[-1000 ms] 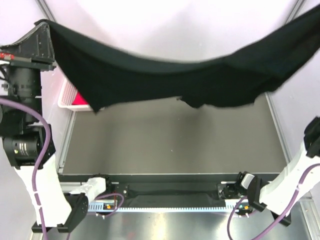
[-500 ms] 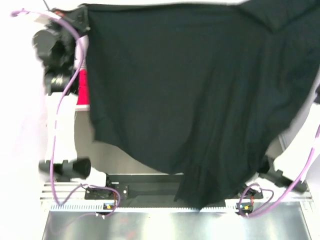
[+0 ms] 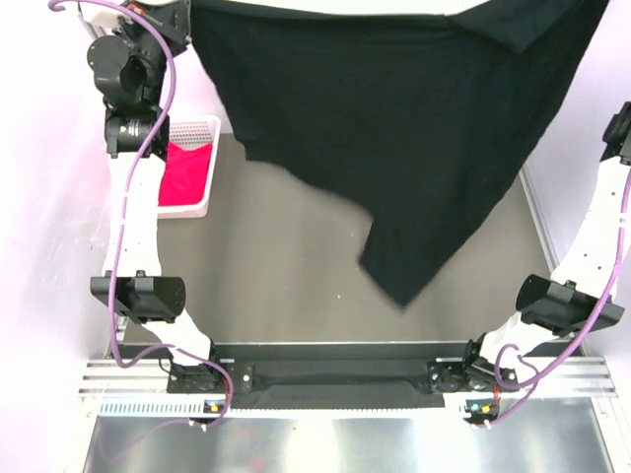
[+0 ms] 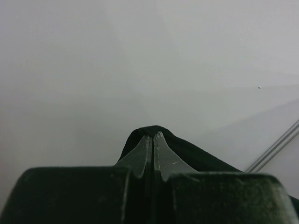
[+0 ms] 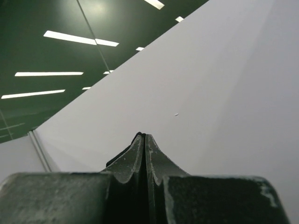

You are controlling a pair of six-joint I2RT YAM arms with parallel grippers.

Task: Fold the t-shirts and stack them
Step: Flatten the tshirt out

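The large black t-shirt (image 3: 394, 128) hangs spread out in the air above the table, held by its top edge, with one long corner dangling lowest at mid-right. My left gripper (image 3: 182, 15) holds its top left corner; in the left wrist view the gripper (image 4: 153, 136) is shut on black cloth (image 4: 187, 151). My right gripper (image 5: 144, 136) is shut on a thin edge of black cloth (image 5: 112, 162); it is past the top right of the top view. The red-pink t-shirt (image 3: 182, 168) lies bunched in the white basket (image 3: 197, 126).
The basket stands at the back left of the grey table (image 3: 286, 276). Both arms reach high; the left arm (image 3: 133, 197) rises along the left side and the right arm (image 3: 606, 217) along the right side. A metal rail (image 3: 537, 227) runs along the table's right edge.
The black shirt has swung away from the camera and its hanging part has drawn up and back, uncovering the table and basket. Both arms have moved lower and farther back.
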